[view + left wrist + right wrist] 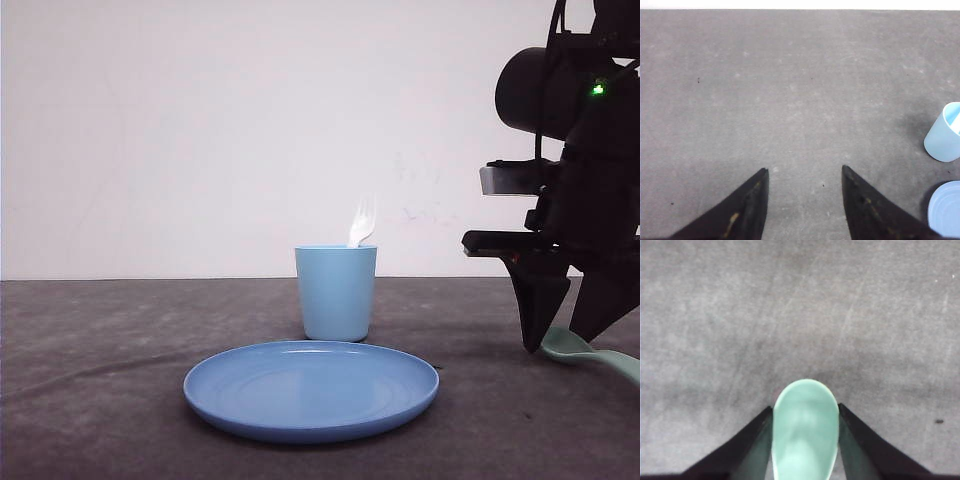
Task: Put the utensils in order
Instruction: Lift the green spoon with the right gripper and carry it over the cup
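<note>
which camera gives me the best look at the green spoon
The right wrist view: the spoon sits close up, its oval bowl between the right gripper fingers. The front view catches just a pale green sliver low on the table beneath that gripper, at the frame's right edge. The left wrist view looks at mostly bare table.

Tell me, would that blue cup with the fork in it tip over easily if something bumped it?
Probably yes. The cup looks like thin plastic, so likely light, and it narrows toward its base. The white fork sticks up above the rim and leans to one side, which may nudge the balance slightly. On the flat table a gentle push might slide it; a higher one would likely topple it.
</note>
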Controlling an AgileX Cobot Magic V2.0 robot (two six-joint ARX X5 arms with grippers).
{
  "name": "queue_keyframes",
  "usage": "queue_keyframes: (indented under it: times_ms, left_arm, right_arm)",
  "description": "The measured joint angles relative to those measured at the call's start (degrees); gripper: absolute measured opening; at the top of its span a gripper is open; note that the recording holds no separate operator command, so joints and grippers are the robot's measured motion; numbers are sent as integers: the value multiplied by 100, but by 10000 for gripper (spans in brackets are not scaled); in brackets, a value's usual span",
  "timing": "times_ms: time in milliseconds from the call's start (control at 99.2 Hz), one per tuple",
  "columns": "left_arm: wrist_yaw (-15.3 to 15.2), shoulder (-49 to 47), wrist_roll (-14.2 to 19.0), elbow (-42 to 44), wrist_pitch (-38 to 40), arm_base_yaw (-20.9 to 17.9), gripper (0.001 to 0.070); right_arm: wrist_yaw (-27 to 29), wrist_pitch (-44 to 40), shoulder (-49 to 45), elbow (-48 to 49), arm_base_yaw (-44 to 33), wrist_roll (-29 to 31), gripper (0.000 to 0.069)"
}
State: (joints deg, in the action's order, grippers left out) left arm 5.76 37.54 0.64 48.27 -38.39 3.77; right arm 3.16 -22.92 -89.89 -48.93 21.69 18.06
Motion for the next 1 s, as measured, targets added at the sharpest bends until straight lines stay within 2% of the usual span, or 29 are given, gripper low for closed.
queue_keyframes:
  times_ms: [151,474,736,998]
  left_arm:
    - [0,-2,0,0,2,0,274]
    - [0,0,0,0,11,0,274]
    - [0,-2,0,0,13,0,274]
    - [0,0,0,0,17,0,274]
  right_arm:
    - [2,-4,94,-44,0,-83,214]
    - [-166,367,973,-118,127,-186,214]
    - [-739,2035,1456,-118,608,-402,214]
    - [-761,3768,1360,-118,1215,-960,214]
